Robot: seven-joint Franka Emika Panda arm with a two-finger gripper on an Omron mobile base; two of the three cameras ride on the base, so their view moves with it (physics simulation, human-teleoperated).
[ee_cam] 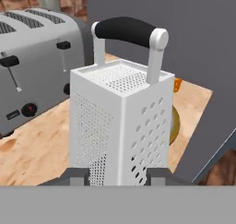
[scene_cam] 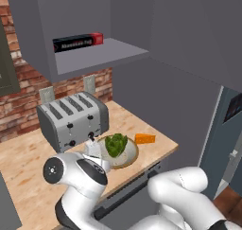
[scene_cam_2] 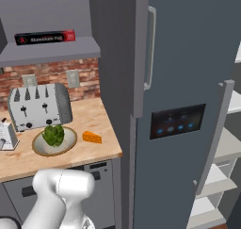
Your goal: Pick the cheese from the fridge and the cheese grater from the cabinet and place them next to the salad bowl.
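The cheese grater, a white perforated box with a black top handle, stands upright between my gripper's two fingertips, which press its lower sides. It is just left of the salad bowl, a beige dish with green lettuce, and in front of the toaster. I also see the grater at the counter's left and the grater behind my arm's elbow. I cannot tell whether it rests on the wood. The cheese, an orange wedge, lies on the counter right of the bowl, as the cheese also shows.
A silver toaster stands against the brick wall behind the bowl. A black-and-red box lies on the cabinet shelf above. The fridge rises right of the counter, with white shelves showing at the far right.
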